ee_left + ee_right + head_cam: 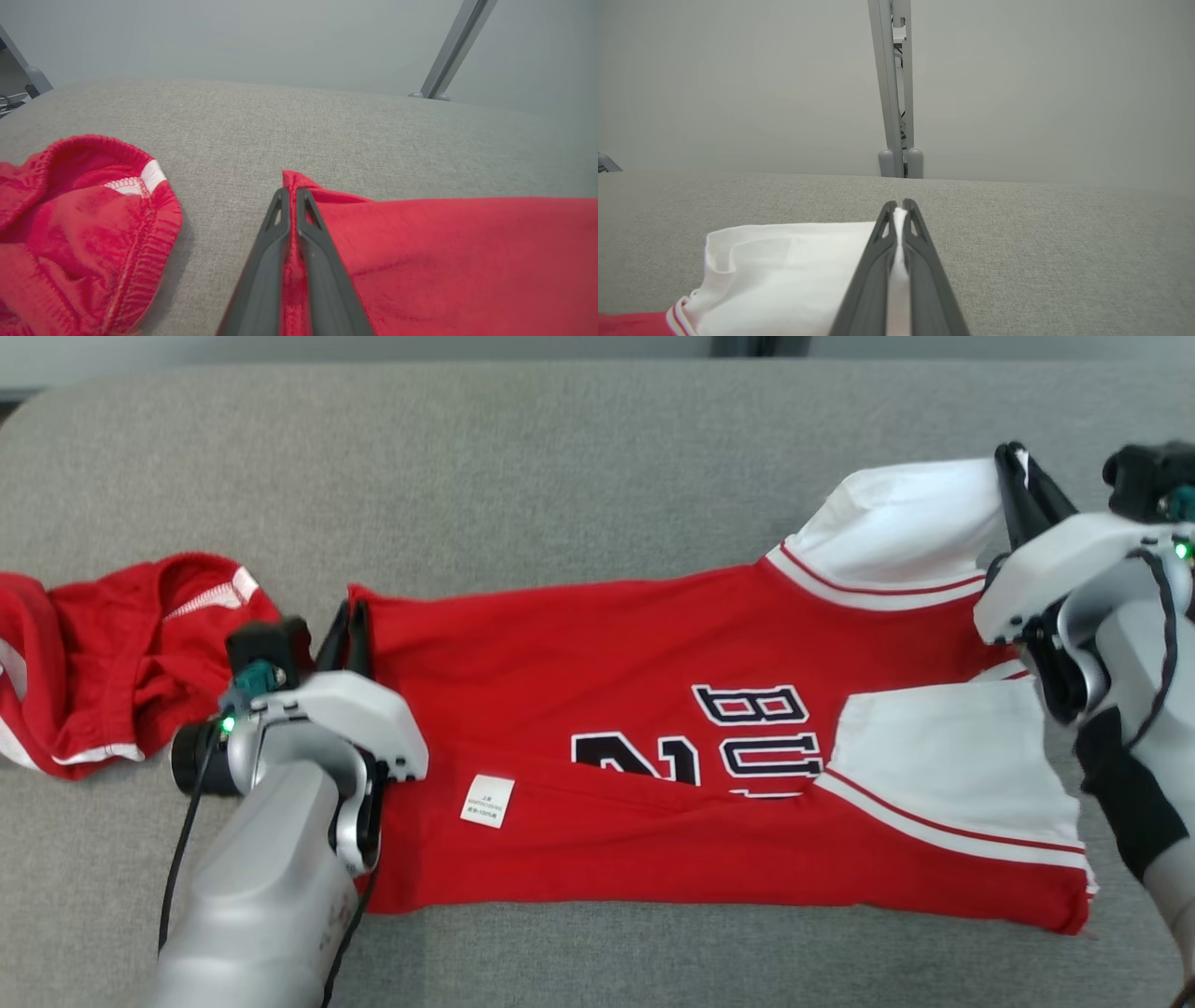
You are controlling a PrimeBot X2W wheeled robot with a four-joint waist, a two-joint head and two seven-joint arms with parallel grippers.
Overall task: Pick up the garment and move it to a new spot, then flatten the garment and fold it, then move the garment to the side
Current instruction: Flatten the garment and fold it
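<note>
A red jersey with white sleeves, the garment [653,728], lies spread sideways on the grey cushion, its black lettering facing up. My left gripper [347,621] is shut on the far hem corner of the garment [420,252], red cloth pinched between its dark fingers [261,261]. My right gripper [1019,462] is shut on the edge of the far white sleeve [794,275], a strip of white cloth squeezed between its fingers [924,261]. The near sleeve [943,756] lies flat.
A crumpled pair of red shorts [103,653] lies at the left, close beside my left gripper. The grey cushion [560,476] stretches bare behind the jersey. A grey frame post [894,93] stands beyond the far edge.
</note>
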